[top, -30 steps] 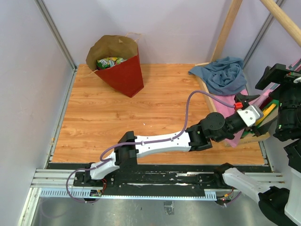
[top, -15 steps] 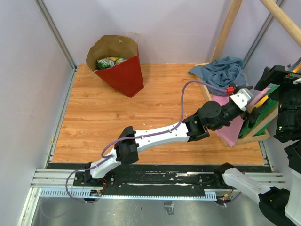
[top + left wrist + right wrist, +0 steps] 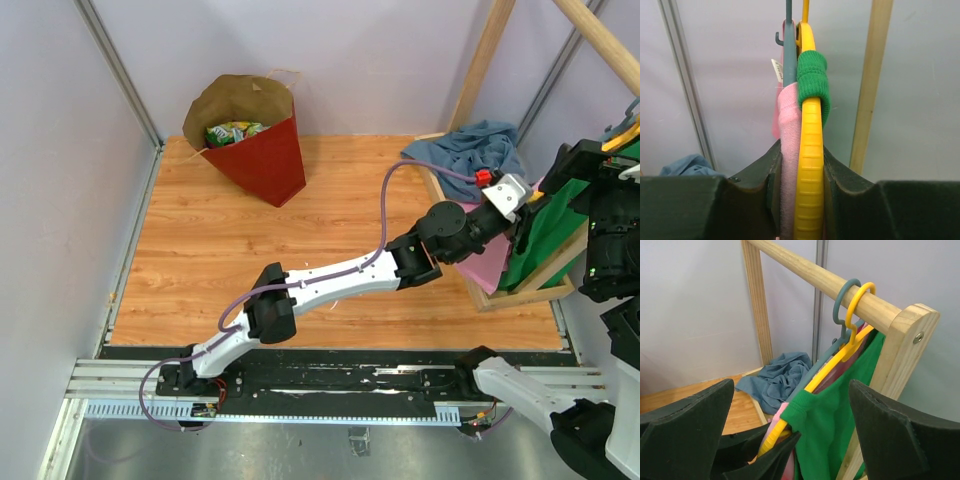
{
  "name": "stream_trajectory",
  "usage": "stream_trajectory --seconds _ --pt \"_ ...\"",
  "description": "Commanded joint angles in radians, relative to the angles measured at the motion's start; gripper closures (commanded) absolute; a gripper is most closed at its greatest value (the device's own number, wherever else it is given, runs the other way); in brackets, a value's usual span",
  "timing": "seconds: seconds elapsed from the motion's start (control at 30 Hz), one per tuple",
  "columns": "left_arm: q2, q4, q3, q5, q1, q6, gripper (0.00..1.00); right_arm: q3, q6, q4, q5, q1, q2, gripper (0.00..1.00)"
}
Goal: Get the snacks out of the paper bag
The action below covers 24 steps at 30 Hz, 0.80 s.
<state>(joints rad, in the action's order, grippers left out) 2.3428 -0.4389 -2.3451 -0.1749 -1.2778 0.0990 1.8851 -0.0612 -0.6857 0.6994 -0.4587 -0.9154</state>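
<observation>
One paper bag (image 3: 266,158), mouth up-left

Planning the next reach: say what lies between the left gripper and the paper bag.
Top view: the blue cloth and bare wooden tabletop separate left gripper and paper bag.

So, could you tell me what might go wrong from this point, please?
1. The left end effector is clamped on the yellow plastic hanger and pink garment, not a snack; pulling could drag the hanger off the round wooden rail.
2. The red paper shopping bag, with glossy green-yellow packets inside, stands in the far left corner, untouched, so the task may stall.
</observation>
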Motion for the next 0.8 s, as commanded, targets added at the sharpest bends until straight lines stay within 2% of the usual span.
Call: stream_trajectory --seconds 0.0,0.17,0.4,0.63,0.7,0.77 --pt "0.021 0.003 -0.035 -0.002 0.041 -0.031 0.92 -0.004 0.007 0.032 -0.002 -0.012 0.012 0.01" --pt "0.035 0.0 -0.064 -0.014 0.103 -0.045 0.97 -0.019 0.017 0.041 -0.01 -0.012 0.004 0.01" --pt "0.105 -0.021 -0.158 -0.027 0.205 -0.038 0.99 -0.05 0.031 0.049 -0.017 -0.011 -0.006 0.01" --pt "0.17 -0.171 -0.183 0.018 0.331 -0.109 0.99 -0.121 0.07 0.052 -0.02 -0.012 0.003 0.01" --pt "0.182 -0.238 -0.17 0.071 0.351 -0.117 0.98 -0.152 0.083 0.064 -0.027 -0.012 0.0 0.01" --pt "0.187 -0.27 -0.168 0.087 0.359 -0.095 0.88 -0.184 0.091 0.087 -0.019 -0.012 -0.011 0.02"
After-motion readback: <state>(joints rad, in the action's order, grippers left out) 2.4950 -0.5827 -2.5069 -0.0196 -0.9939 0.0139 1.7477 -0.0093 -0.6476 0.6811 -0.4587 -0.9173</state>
